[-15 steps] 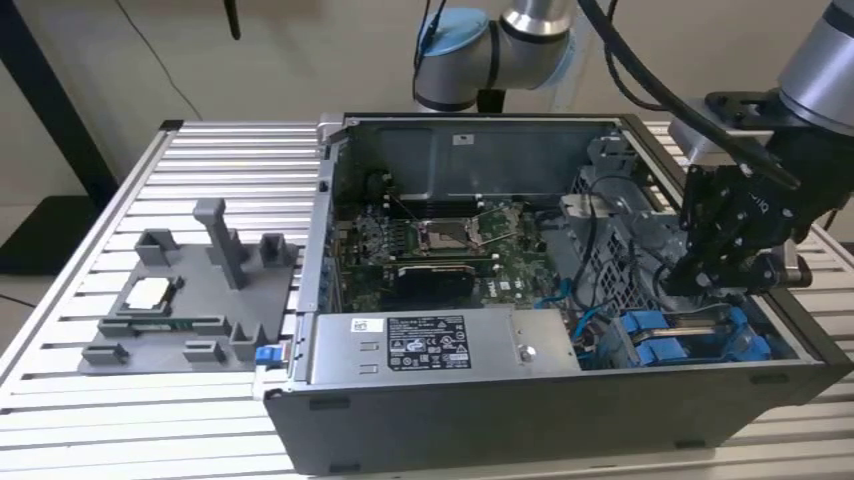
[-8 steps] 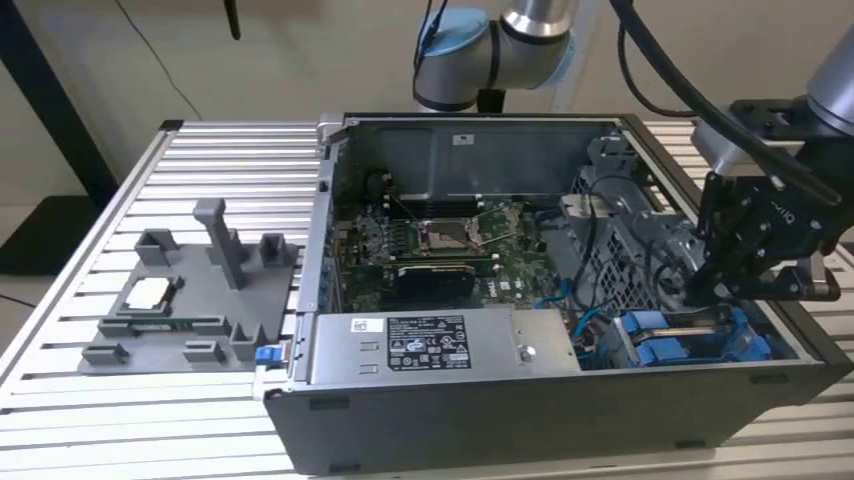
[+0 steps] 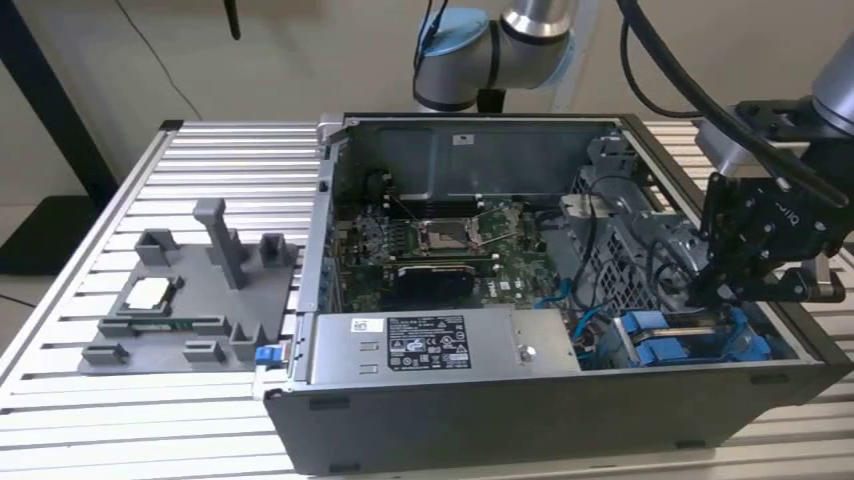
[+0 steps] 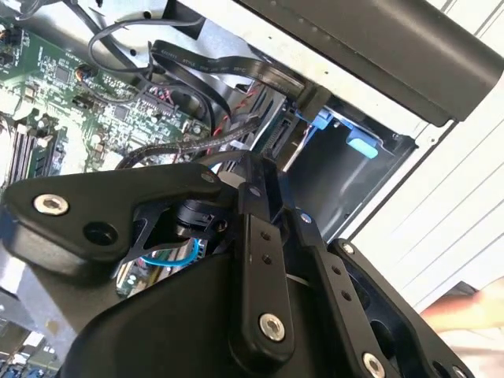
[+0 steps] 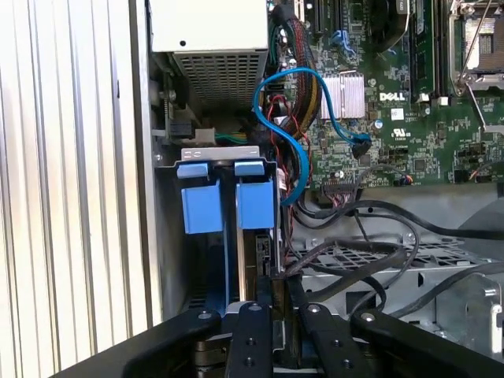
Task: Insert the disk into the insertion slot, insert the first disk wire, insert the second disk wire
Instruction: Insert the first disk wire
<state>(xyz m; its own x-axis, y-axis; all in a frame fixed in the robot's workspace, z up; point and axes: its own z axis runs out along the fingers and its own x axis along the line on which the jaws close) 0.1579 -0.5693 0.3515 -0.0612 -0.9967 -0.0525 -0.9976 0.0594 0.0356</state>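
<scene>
The label [image 3: 427, 343] on the power-supply box [image 3: 541, 345] is unreadable.

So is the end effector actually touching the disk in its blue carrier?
Cannot tell. In the first wrist view the end effector sits beside the disk, its links hiding any contact or gap.

Table [image 3: 80, 400]: silver, ribbed with parallel slats.
Computer case [image 3: 534, 420]: dark grey.
Motherboard [image 3: 461, 245]: green, with black slots.
Power-supply box [image 3: 441, 345]: silver-grey, white and black stickers.
Disk carrier [image 3: 663, 350]: bright blue.
Cable [image 5: 303, 169]: light blue, among black and red wires.
Gripper [image 3: 710, 292]: black.
Parts tray [image 3: 200, 300]: plain grey.
</scene>
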